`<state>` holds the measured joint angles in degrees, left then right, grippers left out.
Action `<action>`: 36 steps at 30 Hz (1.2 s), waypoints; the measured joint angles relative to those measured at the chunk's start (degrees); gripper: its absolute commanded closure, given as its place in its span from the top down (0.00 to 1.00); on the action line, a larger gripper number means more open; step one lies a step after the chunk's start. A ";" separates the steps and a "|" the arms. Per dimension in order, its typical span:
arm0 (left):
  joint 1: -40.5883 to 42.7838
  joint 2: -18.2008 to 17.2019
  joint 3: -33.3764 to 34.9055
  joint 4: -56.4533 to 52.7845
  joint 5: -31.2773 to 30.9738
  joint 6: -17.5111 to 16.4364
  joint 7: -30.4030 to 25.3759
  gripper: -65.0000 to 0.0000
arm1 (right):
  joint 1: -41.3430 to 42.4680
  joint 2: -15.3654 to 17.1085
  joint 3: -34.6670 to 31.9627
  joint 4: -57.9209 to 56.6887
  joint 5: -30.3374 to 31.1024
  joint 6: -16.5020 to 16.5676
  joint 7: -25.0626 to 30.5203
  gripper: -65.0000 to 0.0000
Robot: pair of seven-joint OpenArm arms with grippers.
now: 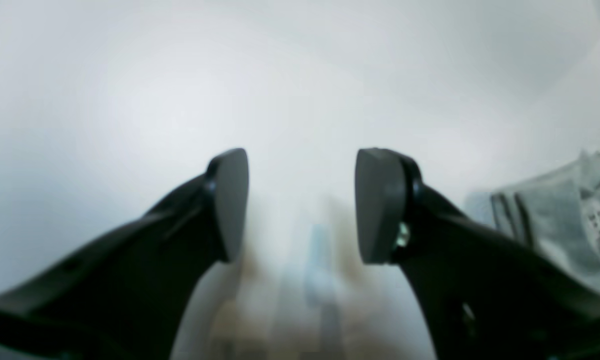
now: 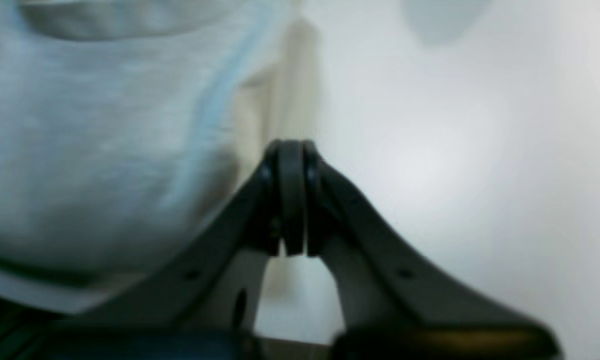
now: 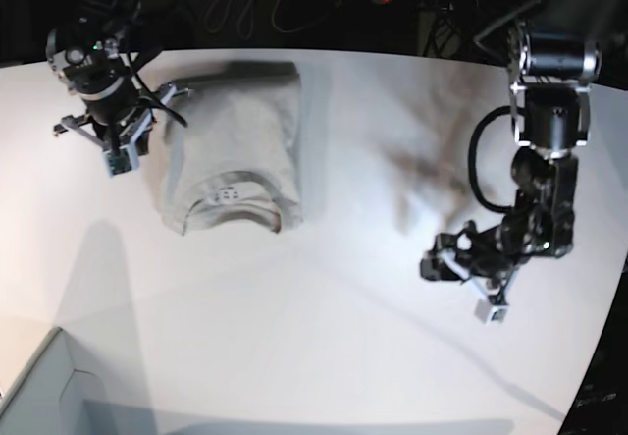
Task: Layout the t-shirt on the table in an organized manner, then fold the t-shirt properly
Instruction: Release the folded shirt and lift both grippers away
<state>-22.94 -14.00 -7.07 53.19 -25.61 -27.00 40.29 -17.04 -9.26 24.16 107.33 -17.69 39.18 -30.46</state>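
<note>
1. The shirt (image 3: 231, 155) lay folded on the surface (image 3: 324, 337), collar toward the camera.
2. Risk: the right end effector (image 2: 291, 200), at the shirt's edge, could drag a layer and undo the fold.
3. Its pads were pressed together, apparently on nothing.
4. The left end effector (image 1: 302, 205) stood wide, empty, well apart from the shirt.
</note>
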 measured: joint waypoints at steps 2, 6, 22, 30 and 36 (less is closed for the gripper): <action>5.68 -1.31 -5.03 7.02 -0.24 -0.22 2.08 0.51 | -1.16 0.09 -1.55 -0.02 0.04 0.00 0.07 0.00; 14.78 -1.88 -15.15 14.71 0.35 -0.15 5.20 0.51 | -2.58 0.28 -4.61 -0.42 -0.04 0.00 -0.17 0.00; 26.12 -1.53 -23.96 18.08 -0.02 -0.24 5.20 0.51 | -3.19 0.17 -5.66 -8.46 0.00 0.00 3.76 0.00; 33.81 -1.36 -23.96 27.36 -0.17 -0.04 5.09 0.48 | -6.34 0.20 -2.71 2.95 0.11 0.00 4.87 0.00; 47.78 0.90 -23.98 39.45 -0.72 -0.59 5.35 0.05 | -10.62 0.24 4.96 3.63 0.02 0.00 3.28 0.00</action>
<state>24.84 -13.10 -31.05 92.64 -26.33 -27.59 45.65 -27.66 -9.02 29.12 110.96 -17.67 39.18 -27.18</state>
